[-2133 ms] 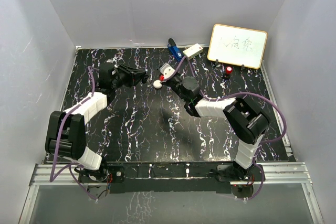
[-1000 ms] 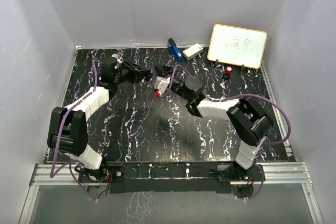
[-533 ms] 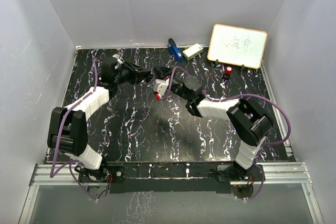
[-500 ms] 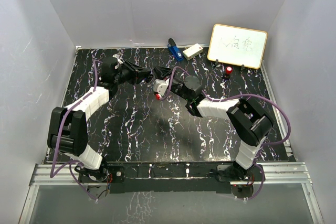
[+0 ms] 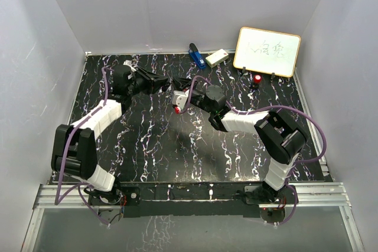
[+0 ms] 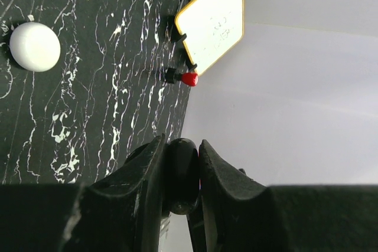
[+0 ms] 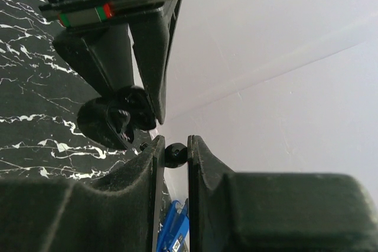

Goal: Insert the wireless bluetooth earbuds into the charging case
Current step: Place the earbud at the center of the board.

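Two tools, each with two fingers: the left tool (image 6: 181,143) and the right tool (image 7: 175,143). Two small dark things: one dark piece (image 6: 180,175) between the left tool's fingers, one dark bead (image 7: 175,154) between the right tool's fingers. On the desk (image 5: 165,146): one round white object (image 6: 35,46), one whiteboard (image 5: 267,51), one red-capped knob (image 5: 257,79), one blue object (image 5: 196,56), one cream box (image 5: 217,57).

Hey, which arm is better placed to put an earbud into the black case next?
Probably right. The right gripper pinches a small dark earbud, while the left gripper is clamped on the open black case. The case is held above the table.
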